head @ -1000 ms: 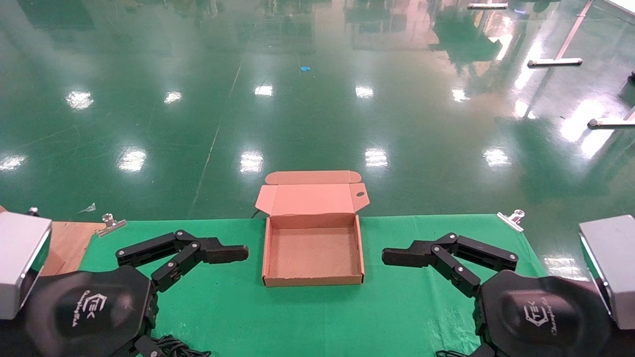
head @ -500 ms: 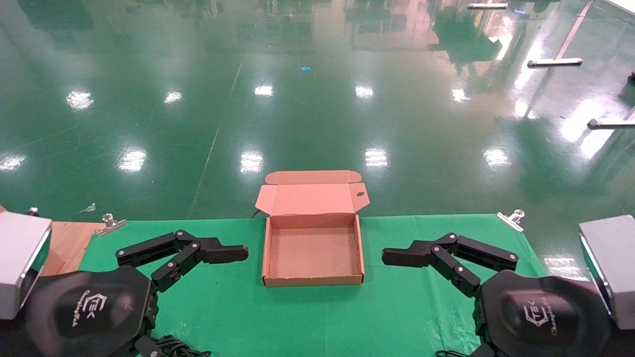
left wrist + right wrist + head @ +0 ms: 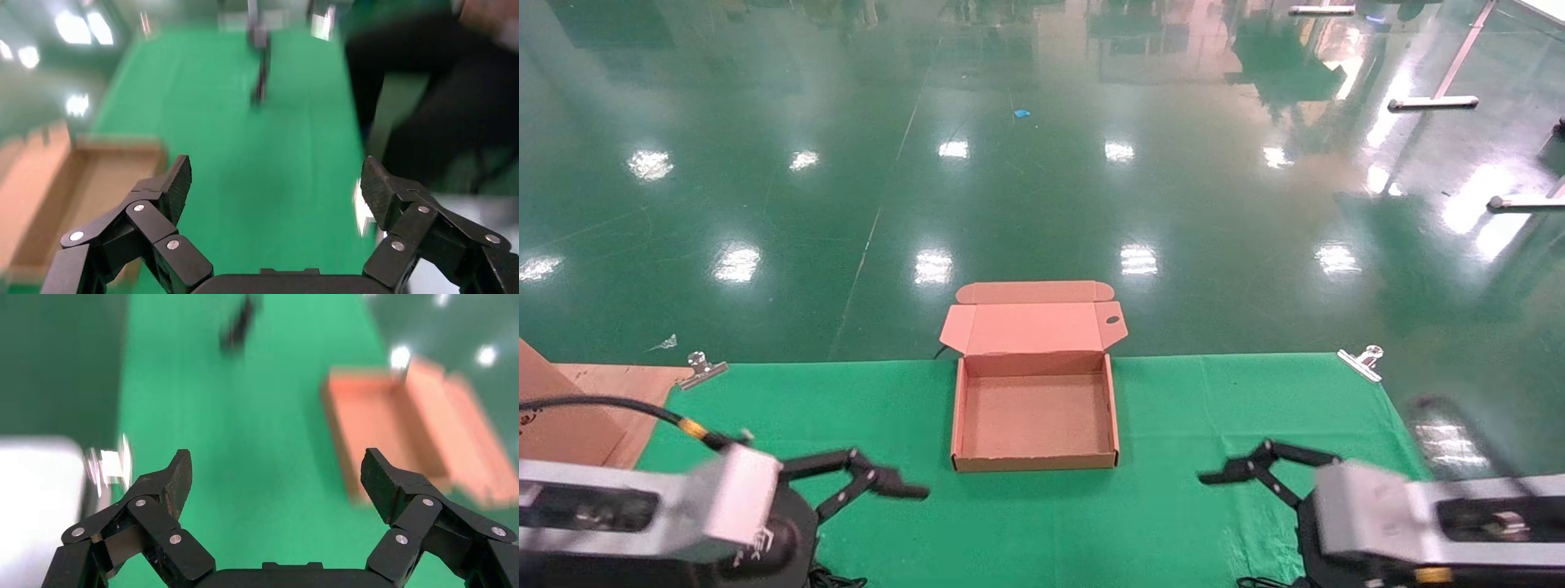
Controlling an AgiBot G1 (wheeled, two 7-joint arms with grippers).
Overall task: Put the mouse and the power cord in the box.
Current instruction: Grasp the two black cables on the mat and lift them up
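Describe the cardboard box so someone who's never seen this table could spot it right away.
Look at the green cloth covering the table; the box sits at its middle, against the far edge, between the left gripper and right gripper. It is shallow, square, brown and empty, and its flap lid, folded back open with a small oval hole, sets it apart.

Bright overhead lamps glare on the glossy floor [image 3: 1042, 163]; both wrist views show heavy motion blur.
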